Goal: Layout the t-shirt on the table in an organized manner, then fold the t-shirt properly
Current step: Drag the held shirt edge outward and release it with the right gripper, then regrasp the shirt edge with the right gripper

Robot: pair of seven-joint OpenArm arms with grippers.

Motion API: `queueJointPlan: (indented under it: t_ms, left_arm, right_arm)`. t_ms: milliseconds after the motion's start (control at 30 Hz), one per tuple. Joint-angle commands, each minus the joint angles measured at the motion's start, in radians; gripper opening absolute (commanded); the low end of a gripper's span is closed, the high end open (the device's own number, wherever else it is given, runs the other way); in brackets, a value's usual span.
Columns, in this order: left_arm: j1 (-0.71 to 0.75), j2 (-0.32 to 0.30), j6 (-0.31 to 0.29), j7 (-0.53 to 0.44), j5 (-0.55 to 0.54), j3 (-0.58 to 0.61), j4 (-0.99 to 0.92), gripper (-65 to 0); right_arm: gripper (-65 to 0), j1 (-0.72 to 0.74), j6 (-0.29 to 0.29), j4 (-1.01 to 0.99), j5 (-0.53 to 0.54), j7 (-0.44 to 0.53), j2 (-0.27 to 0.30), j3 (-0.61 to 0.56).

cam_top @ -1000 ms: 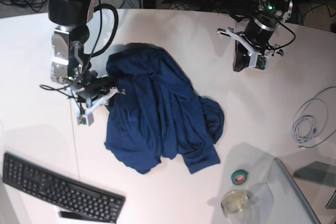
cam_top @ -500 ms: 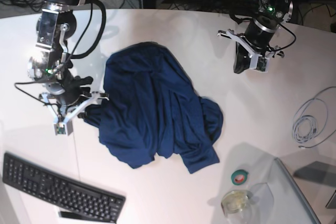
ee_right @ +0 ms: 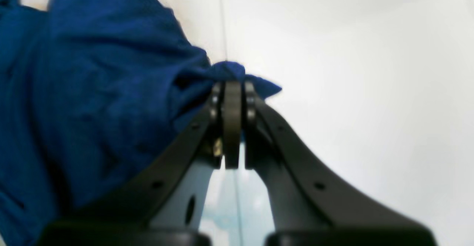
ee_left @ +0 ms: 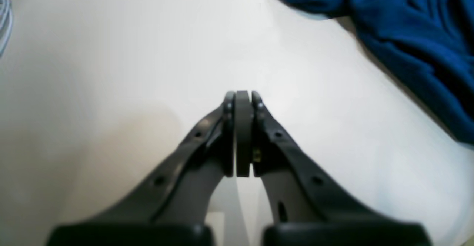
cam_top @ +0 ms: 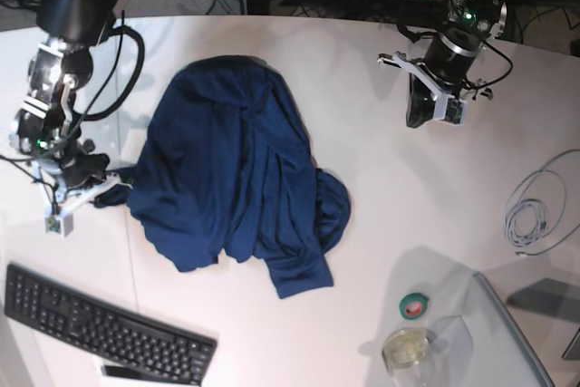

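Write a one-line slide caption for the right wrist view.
Right hand shut on a pinched edge of the navy t-shirt, bunched fabric at left, bare white table at right.

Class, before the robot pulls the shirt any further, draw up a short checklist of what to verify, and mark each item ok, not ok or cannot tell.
1. Right gripper shut on a corner of the t-shirt: ok.
2. Left gripper shut and empty, apart from the cloth: ok.
3. T-shirt laid out flat: not ok; it lies bunched and creased on the table.
4. Sleeves and collar told apart: cannot tell.
5. Keyboard apart from the shirt: ok.
6. Green tape roll and glass jar apart from the shirt: ok.
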Motion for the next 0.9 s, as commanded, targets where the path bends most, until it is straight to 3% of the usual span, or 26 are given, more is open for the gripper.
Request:
queueJointPlan:
  t_ms: [0,67,167,233,533,867]
  left_arm:
    - [-0.001,-0.013,-0.001,-0.023,-0.006,-0.004,0.019,-65.0]
    - [-0.002,-0.015,-0.001,-0.018,-0.006,-0.004,0.015,-65.0]
    - [0.002,-0.015,-0.001,-0.018,-0.006,-0.004,0.019,-65.0]
    - [0.005,-0.016,-0.001,-0.018,-0.006,-0.004,0.019,-65.0]
    - [0.005,-0.016,-0.001,-0.018,-0.006,-0.004,0.019,-65.0]
    - [0.004,-0.041,-0.001,-0.022,-0.006,-0.002,0.018,-65.0]
  right_arm:
    - [-62.9,0.023,0.003,-0.015,0.005,0.013,0.009,-0.005]
    - [-54.0,0.036,0.003,-0.035,0.005,-0.03,0.016,-0.005]
    - [-31.4,0.028,0.008,-0.001,0.005,-0.105,0.016,-0.005]
    - [-20.9,-0.01,0.009,0.051,0.007,-0.107,0.01,-0.003]
    - [-24.5,-0.201,0.009,0.292,0.007,-0.112,-0.113,-0.046]
    - [-24.6,-0.316,0.003,0.38,0.02,-0.112,-0.125,-0.252]
